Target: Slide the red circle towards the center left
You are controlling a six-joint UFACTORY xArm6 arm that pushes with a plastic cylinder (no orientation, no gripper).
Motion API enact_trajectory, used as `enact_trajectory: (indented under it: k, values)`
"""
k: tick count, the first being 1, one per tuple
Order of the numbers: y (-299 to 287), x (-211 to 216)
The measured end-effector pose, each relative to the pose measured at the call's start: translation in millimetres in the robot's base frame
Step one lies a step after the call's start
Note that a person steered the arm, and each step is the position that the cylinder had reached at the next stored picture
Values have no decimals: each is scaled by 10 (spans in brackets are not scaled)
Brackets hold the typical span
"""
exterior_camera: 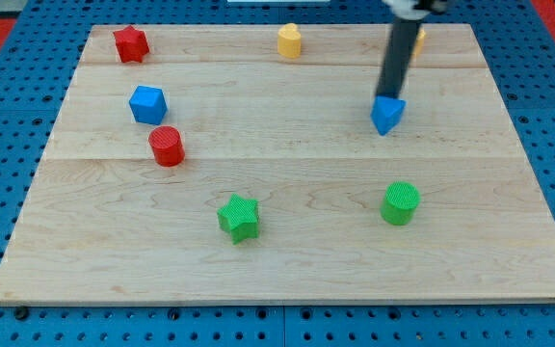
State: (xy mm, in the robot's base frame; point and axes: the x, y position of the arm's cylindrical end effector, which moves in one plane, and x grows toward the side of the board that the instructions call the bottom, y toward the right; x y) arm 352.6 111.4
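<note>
— Seven blocks sit in plain sight on the wooden tabletop (287, 260), and an eighth peeks out; where is the one that matters?

— Red circle (167, 146) stands at the view's left, about mid-height on the board; the blue cube-like block (147, 104) is just above it, close but apart; the red star (131, 43) lies near the top-left corner.

— And my tip?

— My tip (387, 98) is well over on the view's right, its end right at the top of the blue triangular block (387, 115); whether it touches that block I cannot tell; it is far from the red circle.

— Any pincer to report, clenched or released?

— No pincer shows; the arm ends in the dark rod alone, so there is nothing to call released or clenched.

— What else?

— Yellow block (289, 40) at the top centre; a sliver of a second yellow block (419, 39) shows behind the rod, shape unclear; green star (239, 217) sits low and left of centre; green circle (401, 203) low on the right, well below the blue triangle.

— Any writing or labels?

— None that I can read; the blocks and wood are plain; blue pegboard (8, 135) surrounds the tabletop.
</note>
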Motion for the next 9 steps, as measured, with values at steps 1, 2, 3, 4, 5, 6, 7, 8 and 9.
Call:
enact_trajectory:
  k: [1, 2, 3, 4, 5, 6, 7, 8, 9]
  values:
    - [-682, 90]
    - [-778, 321]
    - [-1168, 624]
    - [-1829, 830]
    - [-2318, 902]
    - [-2662, 910]
    - [-2878, 910]
    - [-2893, 910]
    - [-2586, 817]
